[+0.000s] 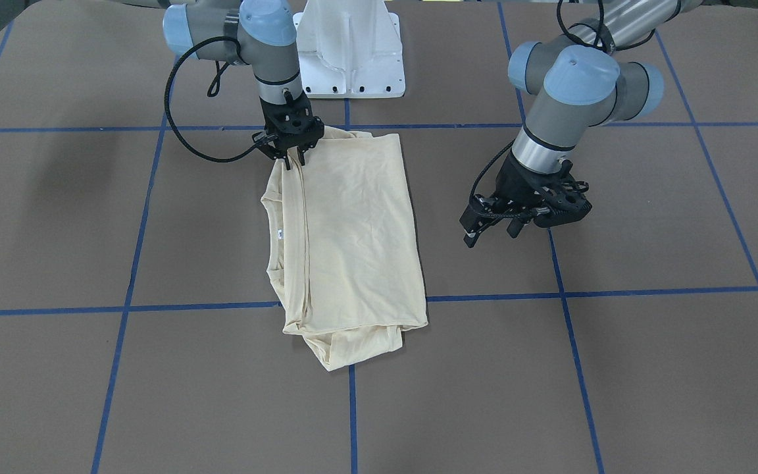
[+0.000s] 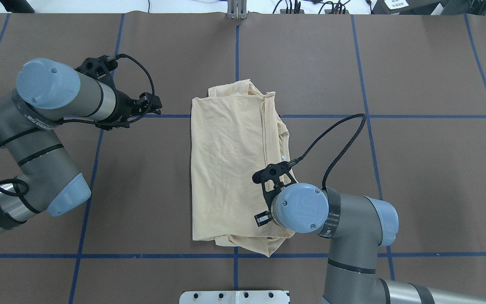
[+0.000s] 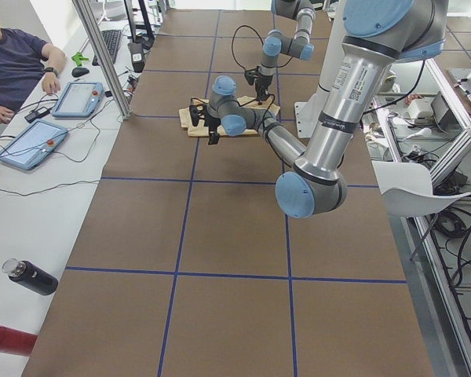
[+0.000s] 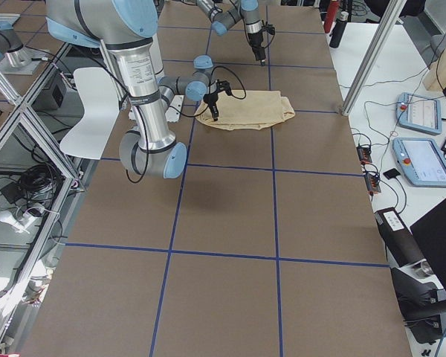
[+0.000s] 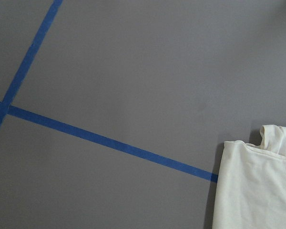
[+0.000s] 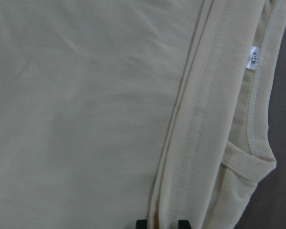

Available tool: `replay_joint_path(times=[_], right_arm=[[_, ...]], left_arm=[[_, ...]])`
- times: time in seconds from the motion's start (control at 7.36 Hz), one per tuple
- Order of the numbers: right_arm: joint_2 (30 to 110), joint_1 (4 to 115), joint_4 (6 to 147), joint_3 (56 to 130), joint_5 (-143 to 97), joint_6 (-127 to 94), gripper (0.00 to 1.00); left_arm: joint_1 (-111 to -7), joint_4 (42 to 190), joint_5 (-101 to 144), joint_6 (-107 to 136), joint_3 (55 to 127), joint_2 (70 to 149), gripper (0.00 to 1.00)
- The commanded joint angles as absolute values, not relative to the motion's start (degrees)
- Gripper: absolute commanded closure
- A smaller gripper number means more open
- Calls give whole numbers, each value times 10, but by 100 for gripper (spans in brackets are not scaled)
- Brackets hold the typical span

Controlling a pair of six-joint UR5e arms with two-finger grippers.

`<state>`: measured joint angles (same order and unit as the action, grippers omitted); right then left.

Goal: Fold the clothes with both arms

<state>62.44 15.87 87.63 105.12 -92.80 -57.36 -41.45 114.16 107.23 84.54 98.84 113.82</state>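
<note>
A folded cream-yellow long-sleeved T-shirt point(image 1: 359, 230) is laid centrally on the brown, blue-taped table point(image 1: 649, 368). Its edge is being closed on by the black two-finger right gripper point(image 1: 290, 158); the left gripper point(image 1: 492, 234) is held spread, beside it.

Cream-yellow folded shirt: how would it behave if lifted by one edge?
Probably floppy: the cream-yellow folded shirt lies in soft wrinkles, so it would drape. Likely light, being thin fabric. Its loosely stacked layers may slide apart.

arms point(image 2: 44, 164): grey metal — light-blue joint caps | cables point(image 2: 361, 116): black, braided | base point(image 1: 353, 59): white
</note>
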Motion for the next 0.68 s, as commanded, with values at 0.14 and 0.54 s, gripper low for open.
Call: replay_joint_path(times=[0.14,0.54], right_arm=[[628,159,876,1052,-928,-572,77],[628,163,877,1060,-930,-573,100]], left_arm=[[-415,1142,1074,846,998,1138,0],[-415,1141,1080,846,998,1138,0]])
